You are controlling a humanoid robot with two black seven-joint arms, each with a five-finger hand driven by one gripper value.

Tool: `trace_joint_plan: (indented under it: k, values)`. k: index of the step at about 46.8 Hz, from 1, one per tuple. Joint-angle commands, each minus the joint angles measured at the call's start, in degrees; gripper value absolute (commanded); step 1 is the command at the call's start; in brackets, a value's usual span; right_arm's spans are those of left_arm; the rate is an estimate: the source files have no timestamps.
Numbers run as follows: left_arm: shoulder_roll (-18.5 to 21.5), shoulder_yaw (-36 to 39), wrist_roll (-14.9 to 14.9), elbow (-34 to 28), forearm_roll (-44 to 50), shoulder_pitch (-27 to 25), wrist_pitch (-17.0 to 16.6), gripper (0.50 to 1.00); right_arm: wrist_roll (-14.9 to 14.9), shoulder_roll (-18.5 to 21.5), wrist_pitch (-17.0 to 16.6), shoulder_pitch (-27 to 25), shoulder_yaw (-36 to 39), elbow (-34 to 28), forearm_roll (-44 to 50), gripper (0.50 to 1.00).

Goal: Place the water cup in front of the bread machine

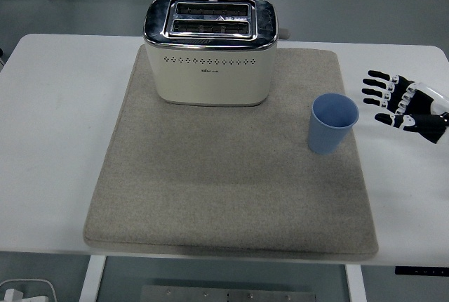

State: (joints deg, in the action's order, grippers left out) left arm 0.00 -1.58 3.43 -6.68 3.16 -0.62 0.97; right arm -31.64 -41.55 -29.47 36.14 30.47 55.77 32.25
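We see right robot hand fingers spread, empty, just right of the upright blue cup on grey mat; toaster behind.

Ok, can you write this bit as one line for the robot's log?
right hand: open, right of blue cup | cup: upright on mat | toaster: behind

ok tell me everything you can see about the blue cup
The blue cup is a plain, handleless tumbler that tapers toward its base, plastic by the look of it. It stands upright and looks empty. It sits on the right part of the grey mat, right of and nearer than the toaster, apart from it. Nothing grips it: the right hand is open, off to its right, not touching.
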Motion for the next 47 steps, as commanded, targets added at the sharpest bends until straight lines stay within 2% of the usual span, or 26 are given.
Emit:
trace_joint_plan:
  k: [1,8,15,22,33,40,47]
  values:
    - [0.00,0.00,0.00,0.00,0.00,0.01,0.00,1.000,0.00,0.85,0.55,-0.11,0.12,-0.05,0.00,0.928]
    - [0.00,0.00,0.00,0.00,0.00,0.01,0.00,1.000,0.00,1.38,2.22,-0.81,0.38,-0.05,0.00,0.928]
    - [0.00,0.00,0.00,0.00,0.00,0.01,0.00,1.000,-0.09,3.57,2.75,-0.99,0.47,-0.05,1.41,0.928]
    - [0.00,0.00,0.00,0.00,0.00,0.01,0.00,1.000,-1.41,4.98,3.54,-1.34,0.38,-0.05,2.90,0.928]
    - [0.00,0.00,0.00,0.00,0.00,0.01,0.00,1.000,-3.36,5.33,3.46,-1.86,0.38,-0.05,4.40,0.928]
    - [0.00,0.00,0.09,0.00,0.00,0.01,0.00,1.000,-3.36,5.42,3.54,-2.22,0.38,-0.05,5.10,0.928]
    - [0.00,0.00,0.00,0.00,0.00,0.01,0.00,1.000,-3.36,6.48,5.47,-2.22,0.38,-0.05,5.10,0.928]
